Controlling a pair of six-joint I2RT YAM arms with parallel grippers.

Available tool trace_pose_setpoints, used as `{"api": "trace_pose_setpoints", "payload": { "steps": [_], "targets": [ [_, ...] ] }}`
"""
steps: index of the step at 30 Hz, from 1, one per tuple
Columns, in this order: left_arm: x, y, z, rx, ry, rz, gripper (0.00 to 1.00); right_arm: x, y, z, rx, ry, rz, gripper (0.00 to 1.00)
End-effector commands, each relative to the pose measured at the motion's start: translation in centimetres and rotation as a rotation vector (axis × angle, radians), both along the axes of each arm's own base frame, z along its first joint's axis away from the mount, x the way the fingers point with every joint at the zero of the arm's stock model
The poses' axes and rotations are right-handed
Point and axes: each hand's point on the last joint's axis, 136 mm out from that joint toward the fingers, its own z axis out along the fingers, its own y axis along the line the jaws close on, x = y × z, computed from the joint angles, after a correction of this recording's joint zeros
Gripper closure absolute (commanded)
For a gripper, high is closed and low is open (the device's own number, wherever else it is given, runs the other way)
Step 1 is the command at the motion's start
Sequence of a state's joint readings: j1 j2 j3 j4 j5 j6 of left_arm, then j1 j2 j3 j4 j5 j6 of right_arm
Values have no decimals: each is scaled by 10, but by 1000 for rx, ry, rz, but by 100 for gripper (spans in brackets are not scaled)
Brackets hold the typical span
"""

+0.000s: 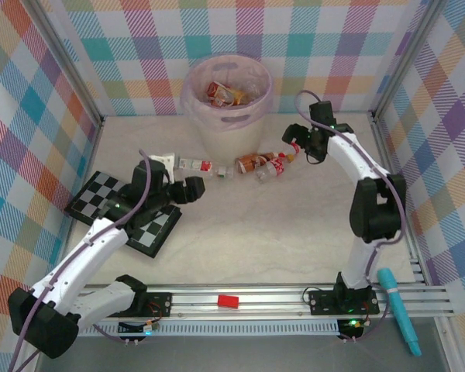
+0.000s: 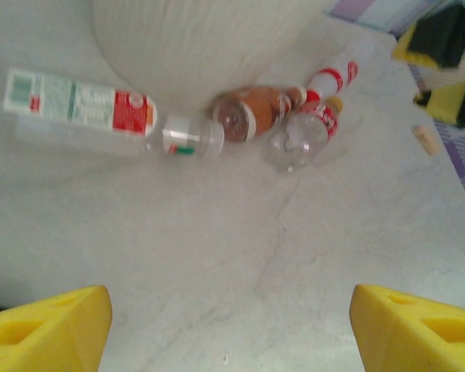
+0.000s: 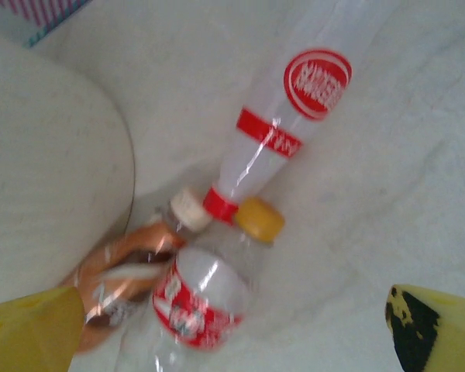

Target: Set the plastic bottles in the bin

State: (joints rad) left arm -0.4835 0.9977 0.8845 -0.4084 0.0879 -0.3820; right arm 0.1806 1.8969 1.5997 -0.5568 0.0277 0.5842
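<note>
Counting plastic bottles: several (image 1: 225,94) lie in the bin (image 1: 226,128); four (image 2: 252,116) lie on the table (image 1: 294,232) by its foot (unfinished). My left gripper (image 2: 231,318) and right gripper (image 3: 232,329) gape, holding nothing.

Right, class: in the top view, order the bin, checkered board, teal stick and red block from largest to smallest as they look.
1. Bin, clearly the largest.
2. Board, even though it is partly covered.
3. Teal stick.
4. Red block, the smallest.
</note>
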Motion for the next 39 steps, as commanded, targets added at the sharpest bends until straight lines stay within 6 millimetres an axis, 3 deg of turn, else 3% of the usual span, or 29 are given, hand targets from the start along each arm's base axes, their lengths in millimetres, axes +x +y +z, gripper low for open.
{"api": "trace_pose_setpoints", "payload": {
  "steps": [1, 9, 17, 23, 30, 32, 39],
  "targets": [
    [-9, -3, -4, -47, -7, 30, 20, 20, -12, -13, -3, 42, -114, 1],
    [-33, -5, -34, -47, 57, 30, 19, 54, -14, -58, 0, 112, -204, 1],
    [-38, -5, -40, -55, 63, 37, 19, 67, -15, -91, 0, 151, -245, 1],
    [-38, -4, -41, -48, 64, 40, 19, 73, -16, -105, -7, 158, -257, 1],
    [-38, -5, -45, -36, 73, 39, 19, 76, -17, -115, -5, 159, -258, 19],
    [-38, -5, -45, -37, 73, 37, 19, 76, -18, -118, -7, 160, -265, 36],
    [-37, -4, -42, -26, 68, 35, 19, 78, -21, -119, -7, 160, -279, 41]
  ]
}}
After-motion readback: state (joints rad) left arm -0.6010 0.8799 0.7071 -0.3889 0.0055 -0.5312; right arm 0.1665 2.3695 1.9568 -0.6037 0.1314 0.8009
